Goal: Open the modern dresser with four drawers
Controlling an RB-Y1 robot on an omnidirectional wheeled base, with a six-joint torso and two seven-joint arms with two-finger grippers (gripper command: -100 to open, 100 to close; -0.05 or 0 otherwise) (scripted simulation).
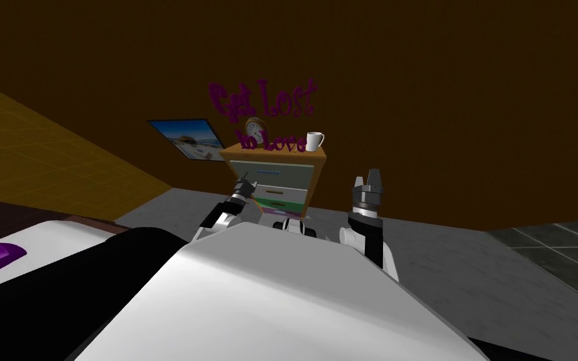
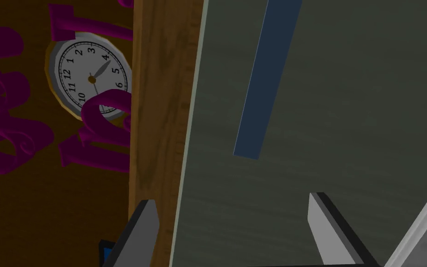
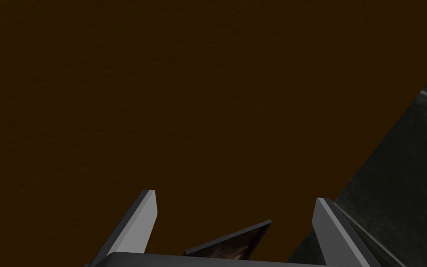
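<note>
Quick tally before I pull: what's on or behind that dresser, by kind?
clock: 1
mug, white, on the dresser top: 1
framed picture, on the wall: 1
purple lettering, on the wall: 1
Total: 4

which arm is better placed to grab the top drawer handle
Left. The left gripper is open at the top drawer, near its blue handle; the right gripper is raised beside the dresser.
</note>
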